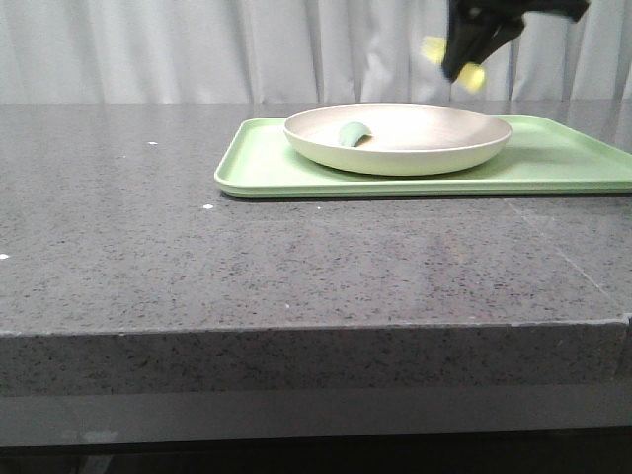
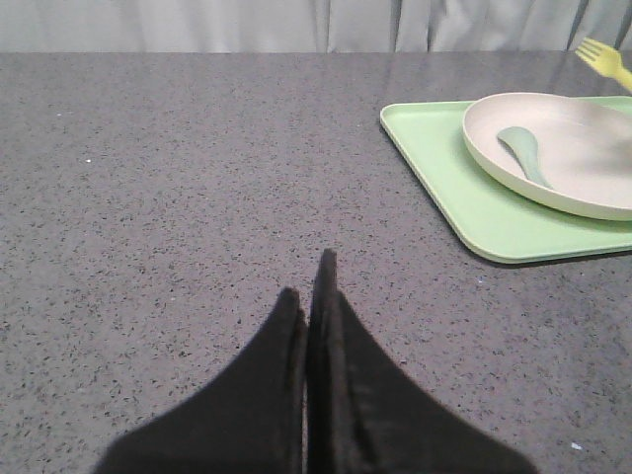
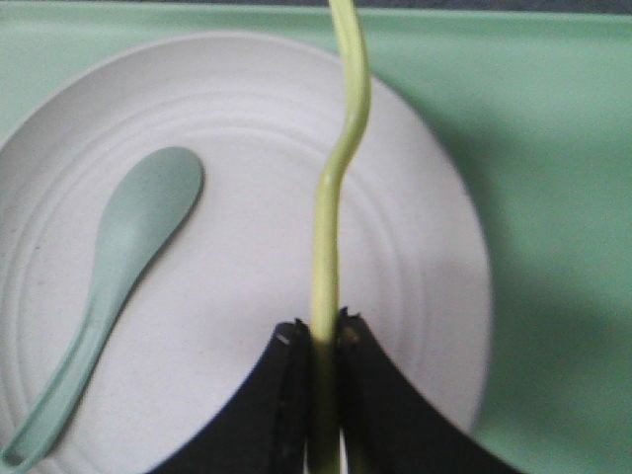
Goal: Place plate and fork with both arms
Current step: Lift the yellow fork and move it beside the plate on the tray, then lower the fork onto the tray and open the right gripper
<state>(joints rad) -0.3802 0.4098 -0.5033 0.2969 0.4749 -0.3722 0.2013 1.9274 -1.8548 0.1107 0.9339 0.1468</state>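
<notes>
Right claw (image 3: 318, 341) pinching fork (image 3: 336, 197) handle, fork lengthwise above plate (image 3: 247, 247), left claw (image 2: 312, 296) closed, empty

Fork (image 1: 472, 71) blurred, mostly hidden by right end effector (image 1: 464, 61); tray (image 1: 592, 168) cropped.

looks to me like a staged test setup, lab or demo room, not a lived-in kitchen. i see a dark speckled stone-look worktop (image 1: 197, 247) with a thick front edge, backed by a plain pale grey curtain (image 1: 197, 49) that closes off the whole background. tableware is plastic-looking: a light-green tray (image 1: 553, 163), a cream plate (image 1: 434, 133), a sage-green spoon (image 3: 118, 257). black robot hand (image 2: 308, 306) over the surface fits that read.
</notes>
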